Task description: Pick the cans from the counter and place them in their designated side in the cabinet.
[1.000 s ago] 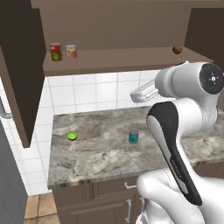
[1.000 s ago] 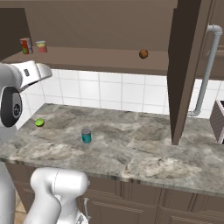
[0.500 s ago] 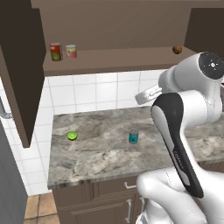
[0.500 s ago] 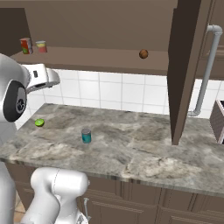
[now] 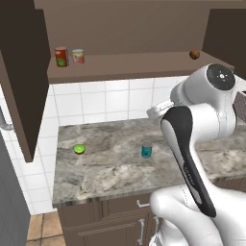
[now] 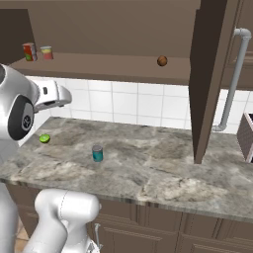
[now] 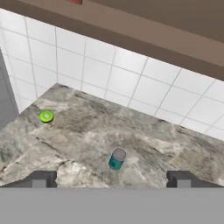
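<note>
Beside teal can (image 7: 117, 159), lime half (image 7: 46, 116) apart

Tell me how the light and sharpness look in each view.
Left base view: even, flat light, the teal can throws only a faint shadow on the counter; no glare. Right base view: the cabinet interior is dim, the small cans on its shelf soft and low in detail. Hand view: slightly blurry throughout, the lime half a fuzzy green spot.

No lettering can be read anywhere. The teal can (image 5: 146, 149) is plain. The shelf cans' (image 5: 61, 56) markings are too small to read.
</note>
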### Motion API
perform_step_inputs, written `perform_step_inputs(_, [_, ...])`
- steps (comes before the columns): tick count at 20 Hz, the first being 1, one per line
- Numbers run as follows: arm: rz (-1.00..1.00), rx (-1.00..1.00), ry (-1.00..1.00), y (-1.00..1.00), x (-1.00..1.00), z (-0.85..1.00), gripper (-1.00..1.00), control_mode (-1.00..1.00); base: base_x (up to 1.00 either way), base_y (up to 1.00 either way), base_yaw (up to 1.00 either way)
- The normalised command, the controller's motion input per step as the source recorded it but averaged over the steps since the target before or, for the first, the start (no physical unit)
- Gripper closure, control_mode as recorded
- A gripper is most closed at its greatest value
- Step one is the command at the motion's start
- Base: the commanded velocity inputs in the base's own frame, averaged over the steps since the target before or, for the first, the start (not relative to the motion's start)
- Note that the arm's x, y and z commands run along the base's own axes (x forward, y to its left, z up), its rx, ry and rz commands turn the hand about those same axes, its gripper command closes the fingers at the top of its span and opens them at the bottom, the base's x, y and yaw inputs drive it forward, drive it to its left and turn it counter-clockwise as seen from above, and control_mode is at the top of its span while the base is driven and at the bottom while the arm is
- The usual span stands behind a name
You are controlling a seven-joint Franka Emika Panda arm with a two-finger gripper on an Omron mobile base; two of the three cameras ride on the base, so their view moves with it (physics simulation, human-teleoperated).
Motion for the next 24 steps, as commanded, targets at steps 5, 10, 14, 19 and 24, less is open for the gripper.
perform_step_inputs(5, [-0.03, 0.02, 0.04, -0.15, 0.09, -0.25, -1.0, -1.0, 0.0, 0.0, 0.0])
perform_step_inputs(10, [-0.04, 0.06, 0.06, -0.15, 0.03, -0.1, -1.0, -1.0, 0.0, 0.0, 0.0])
perform_step_inputs(14, [-0.05, 0.06, 0.08, -0.15, 0.0, -0.12, -1.0, -1.0, 0.0, 0.0, 0.0])
perform_step_inputs(19, [-0.04, 0.07, 0.08, -0.13, 0.0, -0.07, -1.0, -1.0, 0.0, 0.0, 0.0])
perform_step_inputs(24, [-0.05, 0.02, 0.08, -0.12, 0.0, -0.12, -1.0, -1.0, 0.0, 0.0, 0.0])
